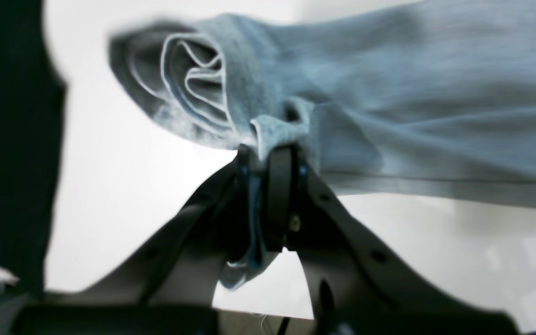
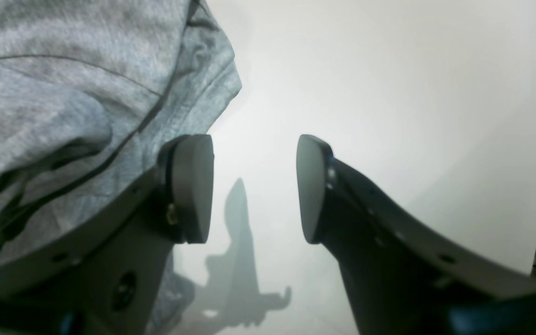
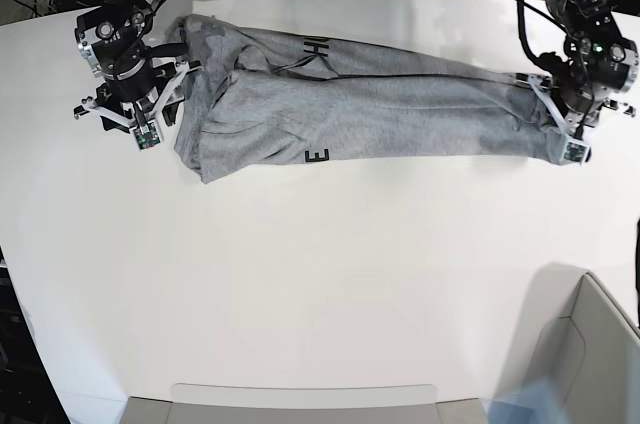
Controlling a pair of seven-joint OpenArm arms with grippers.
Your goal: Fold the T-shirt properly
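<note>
T-shirt [image 3: 360, 104] lay stretched in a long band across the table's [image 3: 320, 284] far side, loads of bare white in front. Left gripper [image 1: 272, 153] was clamped on its end hem; right gripper [image 2: 254, 186] sat released, jaws apart, beside the other end.

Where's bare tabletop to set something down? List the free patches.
Free: the wide white table in front of the T-shirt, down to the grey tray at the near edge. Crowded: the far strip, where the shirt stretches between the left gripper and right gripper.
</note>
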